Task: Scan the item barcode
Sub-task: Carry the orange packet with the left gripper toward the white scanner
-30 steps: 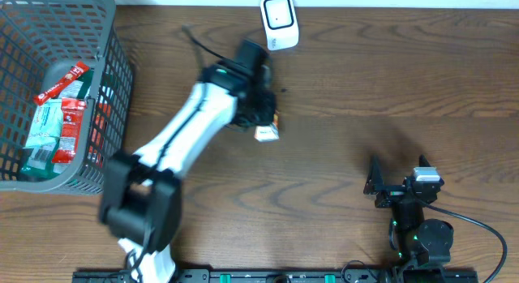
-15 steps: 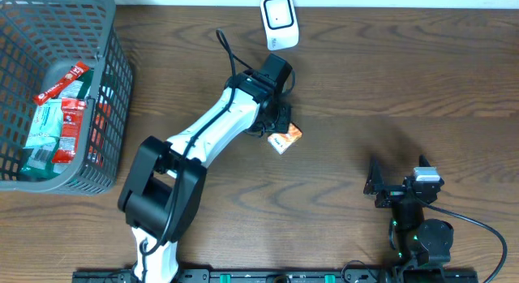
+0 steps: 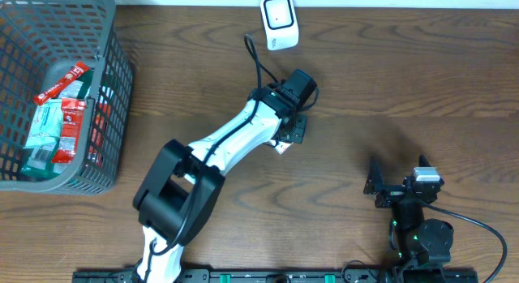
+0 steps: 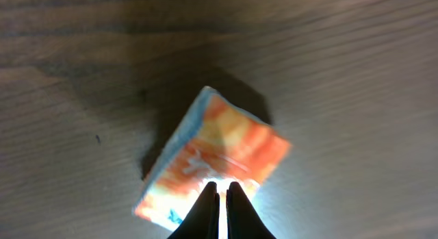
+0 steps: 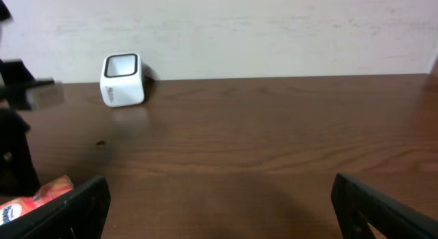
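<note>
Glossy orange foil packet (image 4: pixel 219 157), matt wood-grain table (image 3: pixel 405 88), smooth white plastic scanner (image 3: pixel 279 21), grey plastic basket (image 3: pixel 120 88).

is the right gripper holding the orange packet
No, the right gripper stands open and empty, with the orange packet off to its side.

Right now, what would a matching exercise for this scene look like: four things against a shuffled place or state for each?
1. white scanner
2. grey basket
3. left gripper
4. right gripper

A. shut, at the orange packet
B. wide open
C. far edge of the table
D. far left, with snack packets inside

Pairs: 1-C, 2-D, 3-A, 4-B
</note>
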